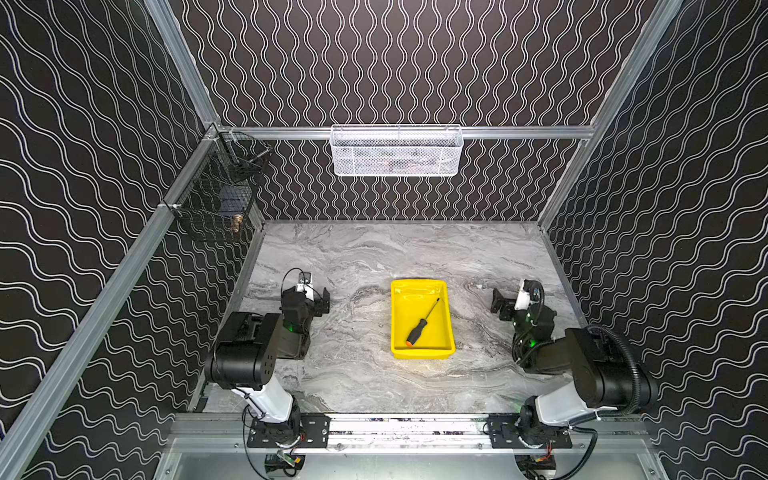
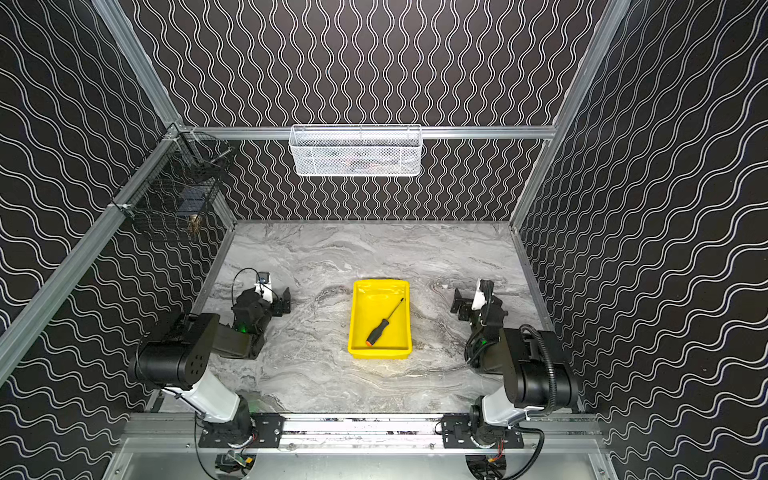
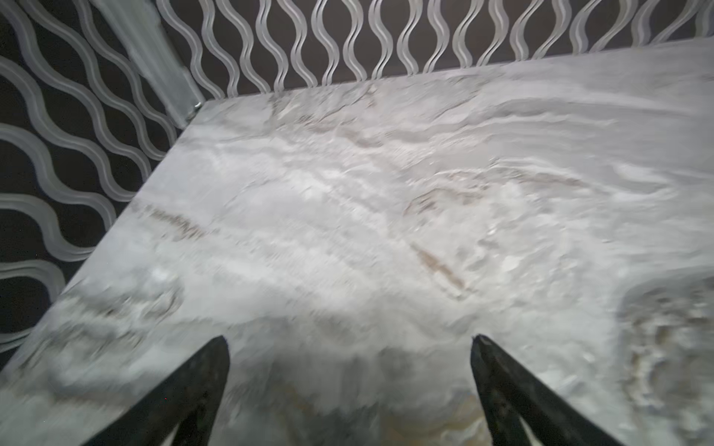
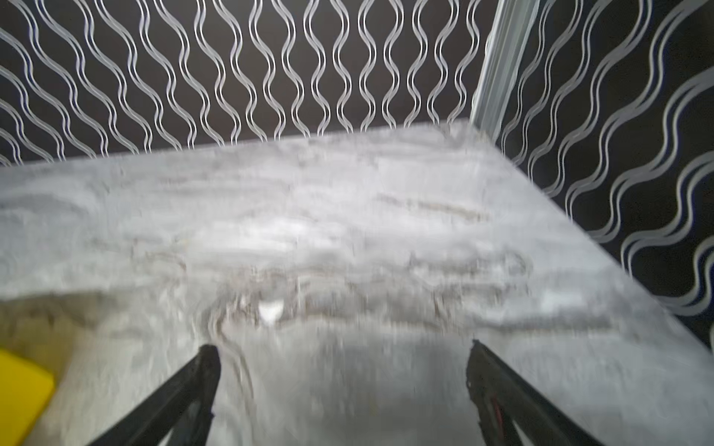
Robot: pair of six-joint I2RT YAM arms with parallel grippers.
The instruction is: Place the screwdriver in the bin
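Note:
In both top views the screwdriver [image 1: 422, 324] [image 2: 382, 325], with a black handle and orange end cap, lies diagonally inside the yellow bin [image 1: 420, 354] [image 2: 379, 354] at mid-table. Its cap points to the near left corner. My left gripper [image 1: 322, 301] [image 2: 284, 302] rests low at the left, well clear of the bin, and is open. The left wrist view shows its gripper [image 3: 349, 340] wide apart over bare marble. My right gripper [image 1: 500, 305] [image 2: 459, 306] sits to the bin's right, also open and empty [image 4: 344, 347]. A corner of the bin [image 4: 19, 394] shows in the right wrist view.
A white mesh basket [image 1: 397, 151] hangs on the back rail. A black wire basket [image 1: 220, 195] hangs on the left rail. Patterned walls close in the marble table on three sides. A small white speck [image 4: 270, 311] lies ahead of the right gripper.

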